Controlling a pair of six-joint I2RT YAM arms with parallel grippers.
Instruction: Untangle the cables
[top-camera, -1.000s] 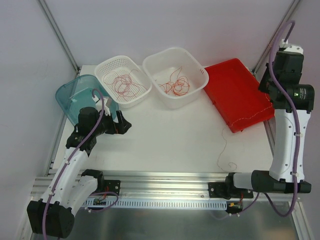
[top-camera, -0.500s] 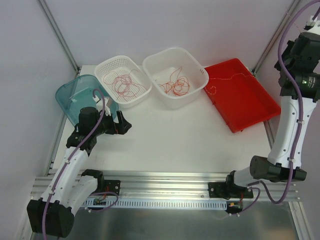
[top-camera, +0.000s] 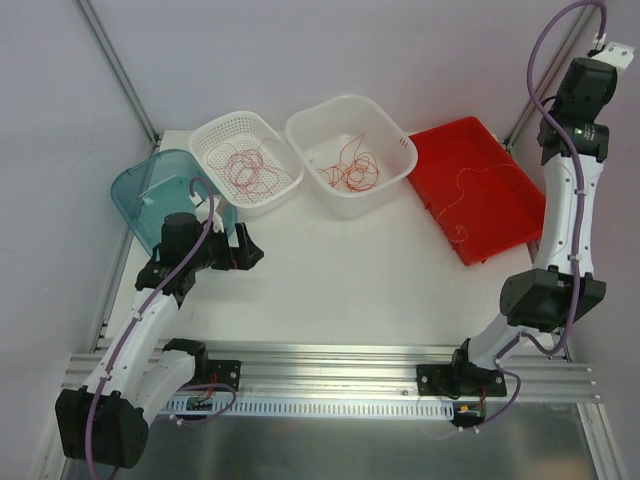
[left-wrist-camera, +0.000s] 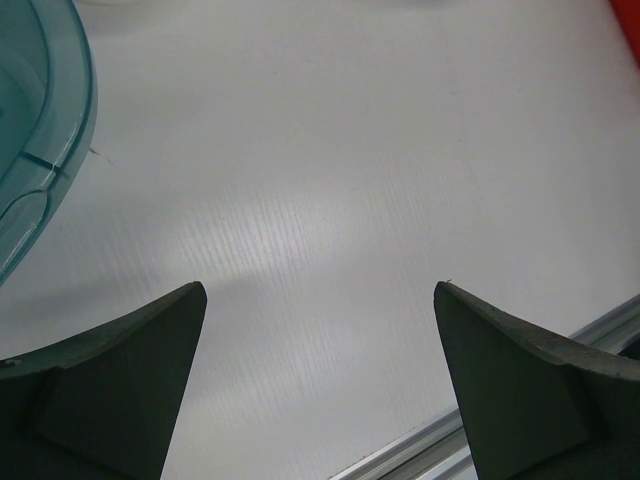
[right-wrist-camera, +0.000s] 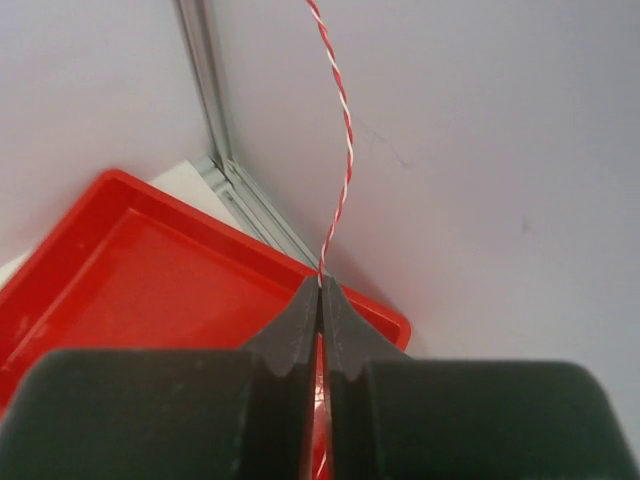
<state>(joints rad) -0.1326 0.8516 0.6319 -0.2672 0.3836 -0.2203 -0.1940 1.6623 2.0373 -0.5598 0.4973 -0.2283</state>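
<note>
Red cables (top-camera: 355, 175) in both white baskets (top-camera: 352, 206), right jaws pinching one (left jaws spread)

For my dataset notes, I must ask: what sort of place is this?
Probably a robot lab test cell: a left arm and a right arm bolted to a metal rail, plain white walls, and cables sorted into tubs.

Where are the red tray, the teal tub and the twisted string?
red tray (top-camera: 512, 198): top view, bare floor of the tray.
teal tub (top-camera: 138, 196): top view, its clear left wall.
twisted string (right-wrist-camera: 349, 130): right wrist view, middle of the strand, against the pale wall.
</note>
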